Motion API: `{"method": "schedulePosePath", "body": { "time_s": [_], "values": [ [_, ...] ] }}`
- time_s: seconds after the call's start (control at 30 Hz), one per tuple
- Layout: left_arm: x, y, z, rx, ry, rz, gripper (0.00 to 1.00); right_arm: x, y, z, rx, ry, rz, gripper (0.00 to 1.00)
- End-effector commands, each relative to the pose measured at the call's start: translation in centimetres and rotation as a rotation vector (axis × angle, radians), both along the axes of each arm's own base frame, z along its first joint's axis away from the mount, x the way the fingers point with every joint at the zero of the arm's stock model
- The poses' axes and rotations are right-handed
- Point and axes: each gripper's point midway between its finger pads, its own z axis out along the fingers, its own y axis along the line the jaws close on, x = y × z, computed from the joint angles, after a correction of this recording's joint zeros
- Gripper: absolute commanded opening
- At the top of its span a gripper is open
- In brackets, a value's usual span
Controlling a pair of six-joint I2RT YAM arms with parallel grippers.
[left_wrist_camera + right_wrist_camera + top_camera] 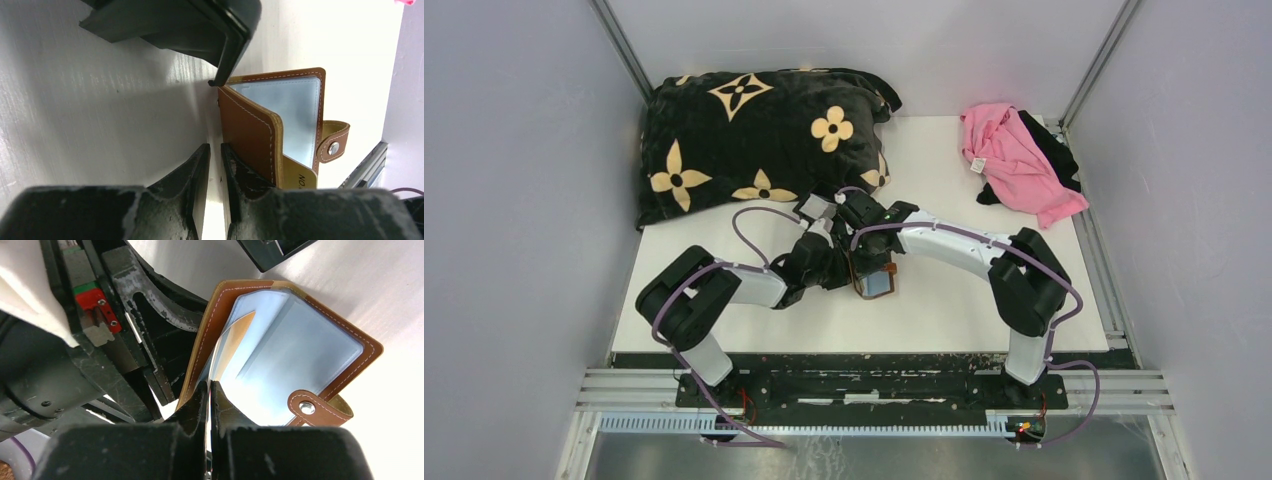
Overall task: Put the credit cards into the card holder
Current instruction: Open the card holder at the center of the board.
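The holder (300, 355) lies open on the surface (984, 300) about midway between my two arms, with both wrists crowded in over it. One brown cover lies flat with the snap tab (310, 408) out to the side. The other cover stands up, and the clear sleeves fan out between them.

My right jaws are pressed together. From the right wrist they look clamped on the near end of the orange card (237, 332), which I see almost edge-on. Its long axis runs straight away from my fingertips, and its far end is in among the sleeves, close to the standing cover. I can't see whether it has found a pocket mouth or only slid between two sleeves.

My left jaws sit on the outer side of the standing cover, one finger (240, 175) against the leather. Only a thin slit shows between them, and I cannot tell whether anything is in it.

So I judge the next move belongs to the right arm. I push along the card's length, deeper towards the fold, while the left side props the cover. If the card tilts off that line, it will likely snag on a sleeve edge.
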Motion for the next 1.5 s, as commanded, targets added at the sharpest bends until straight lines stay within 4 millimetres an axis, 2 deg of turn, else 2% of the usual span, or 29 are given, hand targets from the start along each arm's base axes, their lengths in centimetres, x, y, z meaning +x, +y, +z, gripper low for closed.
{"method": "schedulePosePath", "body": {
  "time_s": [0.0, 0.07, 0.23, 0.47, 0.57, 0.67, 0.83, 1.1, 1.17, 1.33, 1.47],
  "values": [
    [-8.4, 4.1, -7.0, 0.255, 0.275, -0.163, 0.28, -0.3, 3.8, -0.4, 0.119, -0.022, 0.054, 0.01],
    [-8.6, 5.3, -7.0, 0.326, 0.305, -0.144, 0.28, -0.5, 3.5, -1.5, 0.094, -0.017, 0.053, 0.01],
    [-9.0, 7.5, -5.2, 0.444, 0.344, -0.099, 0.30, -0.8, 3.0, -3.7, 0.048, -0.014, 0.050, 0.01],
    [-9.1, 10.2, -3.3, 0.575, 0.351, -0.037, 0.33, -1.2, 3.2, -5.0, 0.022, -0.010, 0.058, 0.01],
    [-8.6, 11.3, -1.6, 0.623, 0.321, -0.001, 0.33, -1.2, 3.0, -5.3, 0.009, -0.010, 0.052, 0.01],
    [-7.4, 11.9, 1.1, 0.647, 0.257, 0.044, 0.34, -1.3, 2.7, -5.5, -0.006, -0.013, 0.053, 0.01],
    [-5.6, 11.8, 5.6, 0.610, 0.156, 0.108, 0.34, -1.1, 2.4, -5.2, -0.026, -0.031, 0.055, 0.01],
    [-3.3, 10.1, 10.2, 0.486, 0.047, 0.172, 0.35, -1.4, 2.5, -5.3, -0.040, -0.035, 0.065, 0.01],
    [-3.1, 9.6, 9.8, 0.461, 0.039, 0.174, 0.35, -1.4, 2.4, -5.2, -0.039, -0.036, 0.065, 0.01],
    [-3.9, 8.6, 5.9, 0.435, 0.106, 0.135, 0.35, -1.4, 2.6, -4.5, -0.023, -0.042, 0.067, 0.01],
    [-3.5, 8.6, 4.2, 0.411, 0.085, 0.173, 0.35, -1.6, 2.6, -4.1, -0.012, -0.039, 0.064, 0.01]
  ]
}}
